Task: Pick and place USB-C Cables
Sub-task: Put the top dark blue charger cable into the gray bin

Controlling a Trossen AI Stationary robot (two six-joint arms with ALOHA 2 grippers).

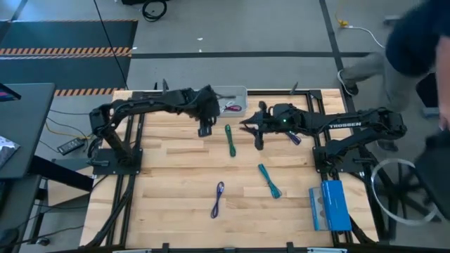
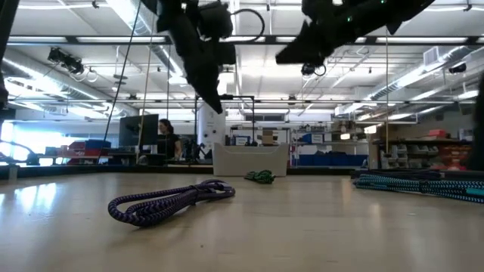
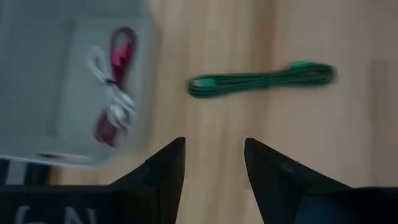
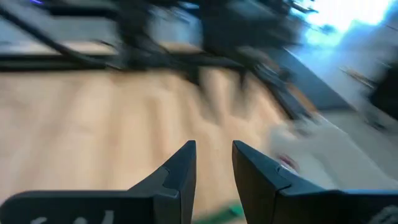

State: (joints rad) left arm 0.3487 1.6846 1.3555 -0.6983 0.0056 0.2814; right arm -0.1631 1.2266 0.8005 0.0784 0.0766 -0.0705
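Observation:
A grey tray [image 1: 238,91] stands at the table's far edge with a magenta cable [image 3: 118,53] and a white-grey cable [image 3: 115,102] lying in it. A green cable [image 1: 230,140] lies flat on the wood just near of the tray. A teal cable [image 1: 269,181] and a purple-blue cable [image 1: 217,199] lie nearer the front, and another purple cable [image 1: 294,137] lies under the right arm. My left gripper [image 1: 205,129] hovers open above the table beside the tray, left of the green cable [image 3: 261,79]. My right gripper [image 1: 247,126] hovers open right of the green cable, raised off the table.
A blue box [image 1: 329,205] lies at the table's near right corner. The tray [image 2: 249,160] shows as a low wall in the low view. A person [image 1: 415,42] stands beyond the far right corner, and another person [image 2: 165,136] sits far behind. Bare wood lies at the near left.

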